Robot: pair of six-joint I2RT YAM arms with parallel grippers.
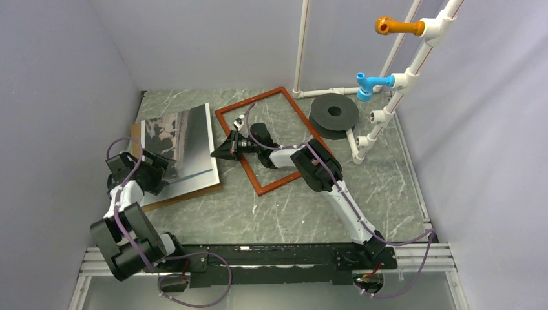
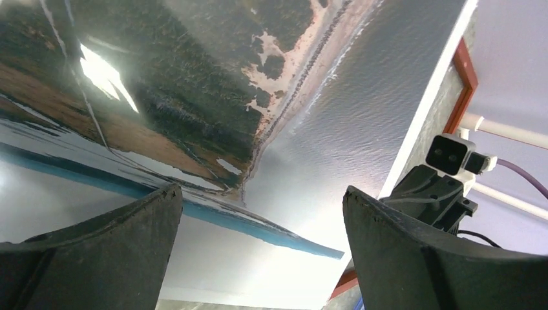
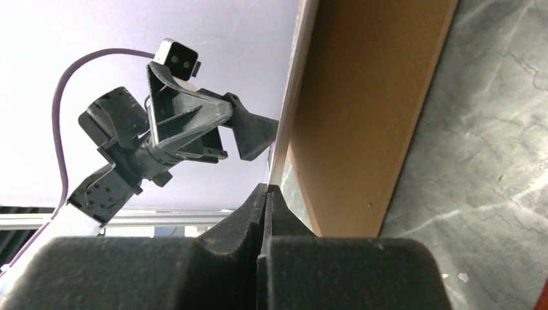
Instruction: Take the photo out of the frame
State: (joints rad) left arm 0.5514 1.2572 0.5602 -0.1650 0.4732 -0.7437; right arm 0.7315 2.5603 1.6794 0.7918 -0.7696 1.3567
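The photo (image 1: pixel 184 139), glossy with a dark grey and whitish picture, lies at the left on the brown backing panel (image 1: pixel 187 193). The reddish-brown frame (image 1: pixel 255 99) lies flat beside it in the middle, with nothing in it. My right gripper (image 1: pixel 216 154) is shut on the photo's pale right edge (image 3: pixel 291 97); the backing panel (image 3: pixel 368 110) shows beside that edge. My left gripper (image 1: pixel 165 169) is open just above the photo's near part, and the photo (image 2: pixel 258 97) fills its view between the fingers (image 2: pixel 110 252). A frame rail (image 2: pixel 466 71) shows at the right.
A black spool (image 1: pixel 334 114) lies at the back right by a white pipe stand (image 1: pixel 388 84) with orange and blue fittings. Grey walls close in the left, back and right. The right arm reaches across the frame's near rail.
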